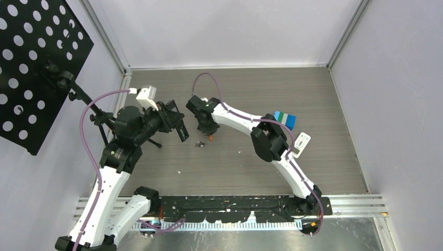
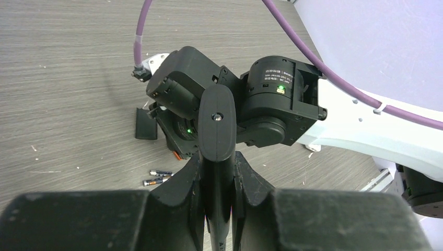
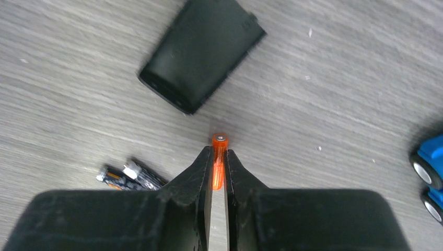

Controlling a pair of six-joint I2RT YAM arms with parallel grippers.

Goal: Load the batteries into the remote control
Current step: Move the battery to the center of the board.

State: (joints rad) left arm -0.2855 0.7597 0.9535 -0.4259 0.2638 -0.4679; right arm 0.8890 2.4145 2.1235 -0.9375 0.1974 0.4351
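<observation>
Right end effector (image 3: 218, 155) pinching the orange-red battery (image 3: 220, 141), left end effector (image 2: 217, 162) clamping the remote (image 2: 217, 123), I am leaving two dark batteries (image 3: 128, 177) unloaded.

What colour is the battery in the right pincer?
The battery in the right pincer is orange; clearest in the right wrist view.

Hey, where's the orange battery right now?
In the right wrist view, the orange battery is pinched in the right gripper, over the table, two dark batteries at lower left and a flat black piece beyond.
</observation>
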